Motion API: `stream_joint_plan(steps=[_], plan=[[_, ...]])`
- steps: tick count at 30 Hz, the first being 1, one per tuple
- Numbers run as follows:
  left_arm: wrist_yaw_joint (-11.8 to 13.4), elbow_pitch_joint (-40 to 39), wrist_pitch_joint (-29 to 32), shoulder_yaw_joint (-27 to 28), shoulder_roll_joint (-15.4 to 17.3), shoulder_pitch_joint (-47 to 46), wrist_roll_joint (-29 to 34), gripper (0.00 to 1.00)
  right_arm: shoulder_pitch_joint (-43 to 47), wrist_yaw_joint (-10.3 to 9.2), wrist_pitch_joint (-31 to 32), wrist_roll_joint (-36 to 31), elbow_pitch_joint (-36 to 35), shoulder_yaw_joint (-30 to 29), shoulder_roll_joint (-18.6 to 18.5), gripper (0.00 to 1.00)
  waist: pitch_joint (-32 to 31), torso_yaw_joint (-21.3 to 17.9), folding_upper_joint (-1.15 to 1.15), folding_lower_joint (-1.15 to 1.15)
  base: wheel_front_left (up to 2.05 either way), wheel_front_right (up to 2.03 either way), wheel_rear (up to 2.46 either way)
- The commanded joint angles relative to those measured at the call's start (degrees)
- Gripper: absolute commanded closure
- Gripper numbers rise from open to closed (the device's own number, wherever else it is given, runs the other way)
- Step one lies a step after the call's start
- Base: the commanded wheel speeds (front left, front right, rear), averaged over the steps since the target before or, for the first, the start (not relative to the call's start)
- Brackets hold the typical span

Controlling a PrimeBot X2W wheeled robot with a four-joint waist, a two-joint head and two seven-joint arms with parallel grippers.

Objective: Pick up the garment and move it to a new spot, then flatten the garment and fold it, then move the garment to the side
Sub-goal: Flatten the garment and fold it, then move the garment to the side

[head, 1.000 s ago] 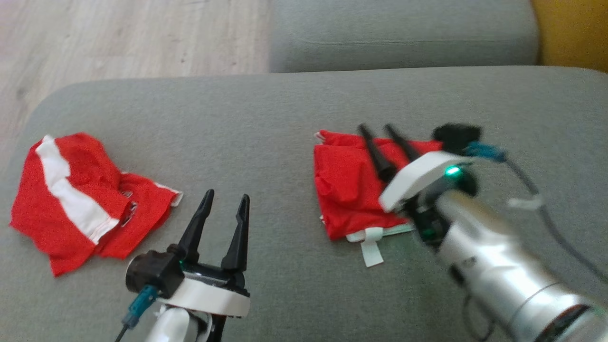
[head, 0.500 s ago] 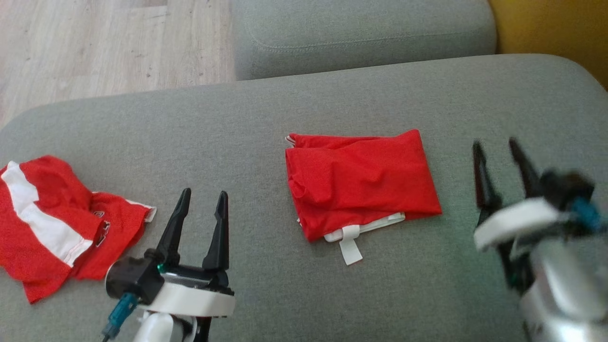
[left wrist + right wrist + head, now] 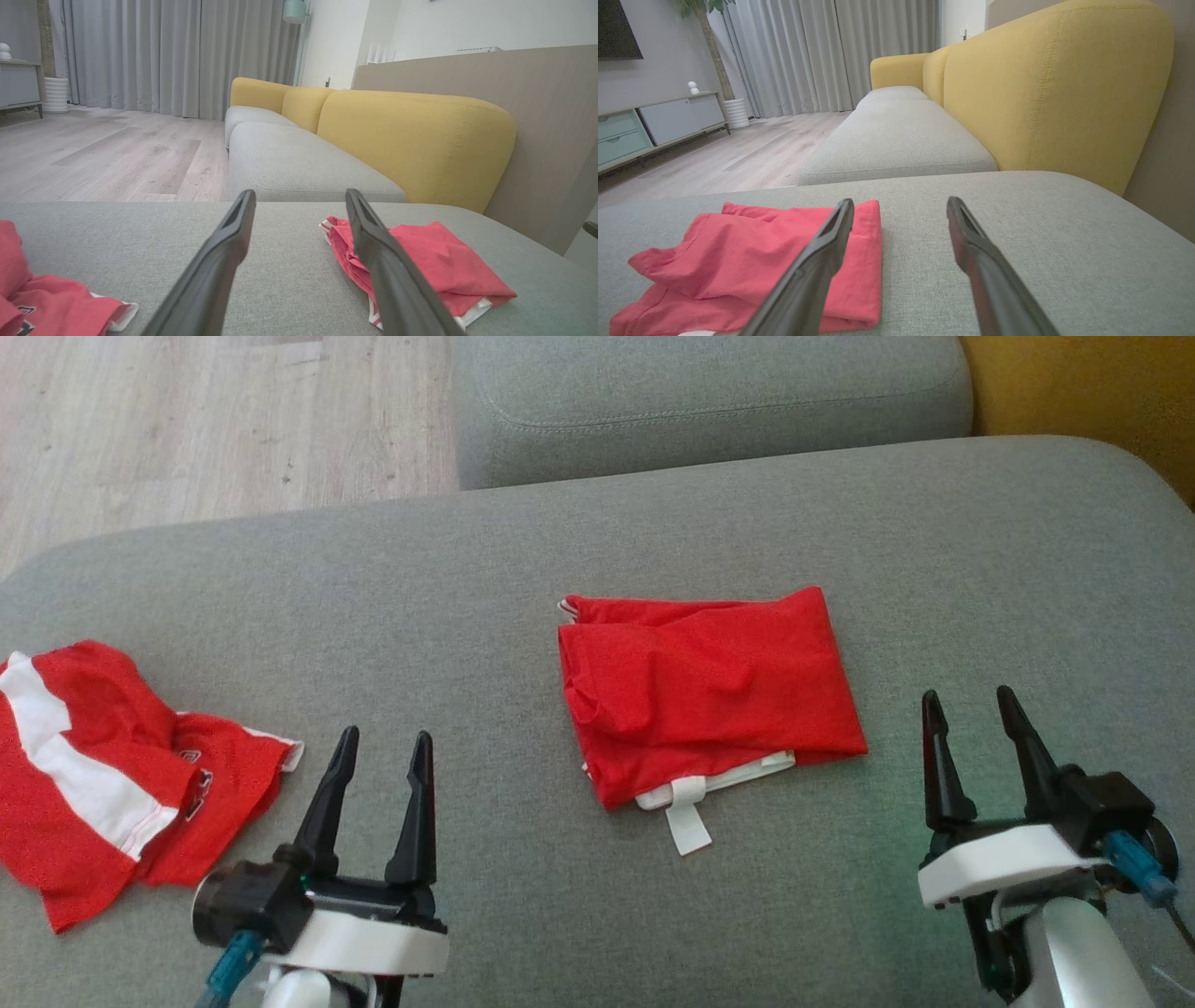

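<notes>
The folded red garment lies mid-frame on the grey sofa cushion, with a white tab sticking out at its lower edge. The left end effector, lower left, and the right end effector, lower right, stand wide and hold nothing, clear of the cloth. A crumpled red and white garment sits at the left edge.

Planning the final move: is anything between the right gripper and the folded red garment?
Nothing visible; only bare grey cushion separates the open right gripper from the folded red garment.
</notes>
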Motion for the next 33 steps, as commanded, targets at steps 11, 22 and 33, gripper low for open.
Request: stream_joint_plan(steps=[11, 22, 33], plan=[[0.09, -2.25, -0.55, 0.53, -0.09, -2.62, -0.88, 0.0, -3.35, -0.04, -0.05, -2.09, -0.57, 1.02, 0.14, 0.0, 1.53, 1.58, 0.0, 0.0, 0.0, 0.0, 0.0], [0.09, -1.63, -0.55, -2.76, -0.1, -6.05, -0.65, 0.0, -11.57, -0.04, 6.75, -0.9, 8.17, -2.21, 0.15, 0.0, 7.76, 5.92, 0.0, 0.0, 0.0, 0.0, 0.0], [0.09, -1.26, -0.55, -4.44, -0.1, -8.48, -1.04, 0.0, -18.58, -0.04, 12.27, 7.84, 21.51, -1.14, 0.16, 0.0, 11.1, 8.53, 0.0, 0.0, 0.0, 0.0, 0.0]])
